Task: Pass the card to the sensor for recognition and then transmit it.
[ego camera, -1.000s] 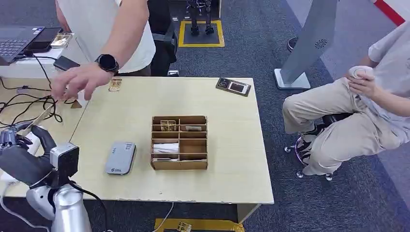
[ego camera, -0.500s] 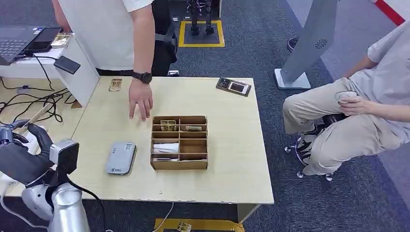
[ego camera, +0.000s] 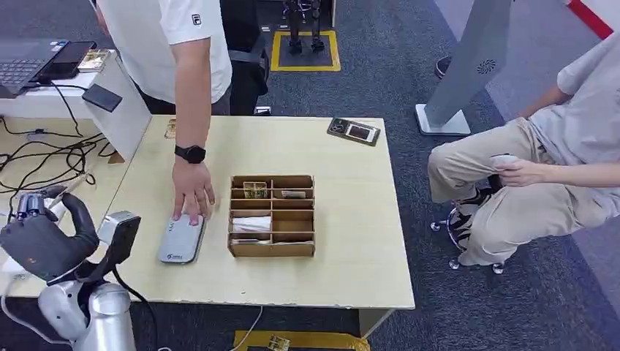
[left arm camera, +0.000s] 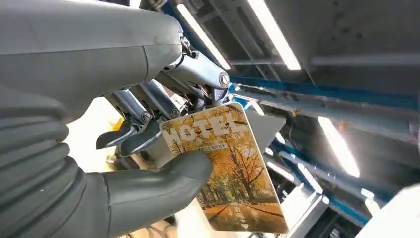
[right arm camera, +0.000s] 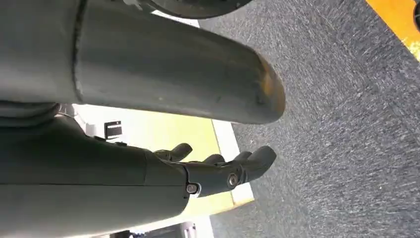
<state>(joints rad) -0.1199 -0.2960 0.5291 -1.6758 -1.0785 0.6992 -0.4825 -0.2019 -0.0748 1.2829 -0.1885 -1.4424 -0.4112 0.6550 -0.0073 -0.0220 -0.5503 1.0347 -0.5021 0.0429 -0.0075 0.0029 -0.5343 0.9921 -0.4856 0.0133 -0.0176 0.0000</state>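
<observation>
My left hand (ego camera: 45,241) is raised off the table's near left corner. In the left wrist view this hand (left arm camera: 124,148) pinches a hotel card (left arm camera: 230,171) printed with autumn trees, the thumb pressing it against the fingers. The grey flat sensor (ego camera: 180,240) lies on the wooden table (ego camera: 351,219), left of a cardboard divider box (ego camera: 271,216). A standing person's hand (ego camera: 193,197) rests on the sensor's far end. My right hand (right arm camera: 218,171) hangs beside my body over the carpet, fingers loosely apart and holding nothing.
A dark flat holder (ego camera: 353,131) lies at the table's far right, and another card (ego camera: 171,129) at the far left. Cables (ego camera: 44,157) and a laptop (ego camera: 22,69) sit on the side desk. A seated person (ego camera: 534,183) is to the right of the table.
The standing person's hand swept from the far left corner across the table and down onto the sensor. My left hand shifted slightly and turned. The seated person lowered a hand to the lap.
</observation>
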